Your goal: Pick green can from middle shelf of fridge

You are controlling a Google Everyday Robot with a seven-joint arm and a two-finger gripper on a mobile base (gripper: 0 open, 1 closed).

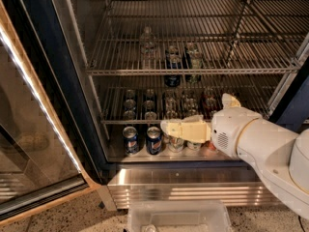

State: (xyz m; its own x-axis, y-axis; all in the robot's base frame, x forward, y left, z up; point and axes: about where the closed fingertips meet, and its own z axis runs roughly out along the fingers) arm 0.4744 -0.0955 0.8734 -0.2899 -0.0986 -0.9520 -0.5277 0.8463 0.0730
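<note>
Presently the cream-coloured pincer (166,128) sits low in the large display fridge with a dark blue frame (63,81). It is at the end of a bulky white robot arm (260,144) that reaches in from the right. The pincer points left and lies level with the front bar of the lower silver wire rack (116,111), just in front of a row of silver-topped drink cans (149,105) standing there. It is open.

The small aluminium green can (194,57), shiny silver on top and dull green on the side, stands upright on the silver wire-grid middle shelf (116,57). It is on the lower rack and well apart from the pincer. Just to its left stands a dark blue drink can (172,64), and further left a clear plastic bottle (147,42), both upright on the same rack.

Below the lower rack, two dark blue cans with round logos (130,140) stand side by side on the solid floor of the fridge. To their right are paler cans (176,145), partly hidden by the pincer. Under them runs the ribbed stainless steel base (193,192). The glass door (24,168) hangs open at the left, and a clear plastic bin (178,216) rests on the speckled ground in front of the base.
</note>
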